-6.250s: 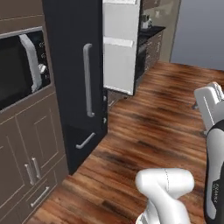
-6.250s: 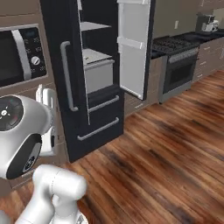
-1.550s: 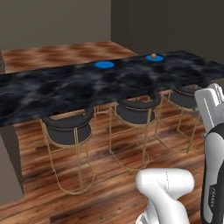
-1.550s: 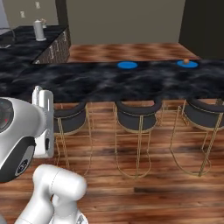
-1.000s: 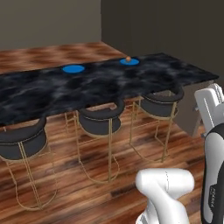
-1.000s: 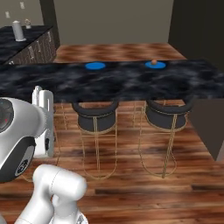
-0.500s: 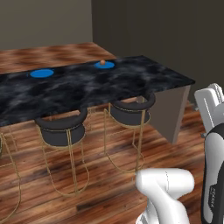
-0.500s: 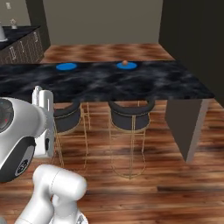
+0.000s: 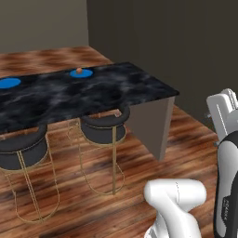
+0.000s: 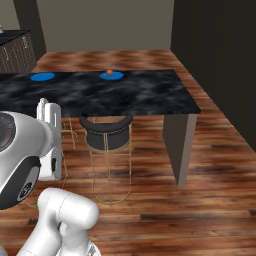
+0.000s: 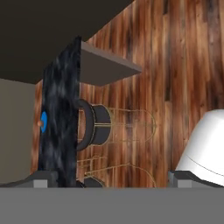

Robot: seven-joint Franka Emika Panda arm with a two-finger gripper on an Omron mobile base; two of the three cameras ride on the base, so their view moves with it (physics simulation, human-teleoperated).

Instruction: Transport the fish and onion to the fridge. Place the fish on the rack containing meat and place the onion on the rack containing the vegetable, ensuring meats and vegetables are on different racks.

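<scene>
Onion (image 9: 79, 70), small round orange-brown bulb on blue plate (image 9: 82, 73), far beyond my wide-spread fingers (image 11: 40, 178); firm, slippery, best pinched across its middle.

A long black marble-patterned counter (image 9: 116, 90) stands on a wooden plank floor (image 9: 186, 139), carried at its right end by a grey slab leg (image 10: 180, 147). Two round blue plates lie on its far edge: one (image 10: 112, 75) toward the right end, with the small orange-brown onion (image 10: 109, 72) resting on it, and another (image 10: 42, 77) farther left, well apart from the first.
</scene>
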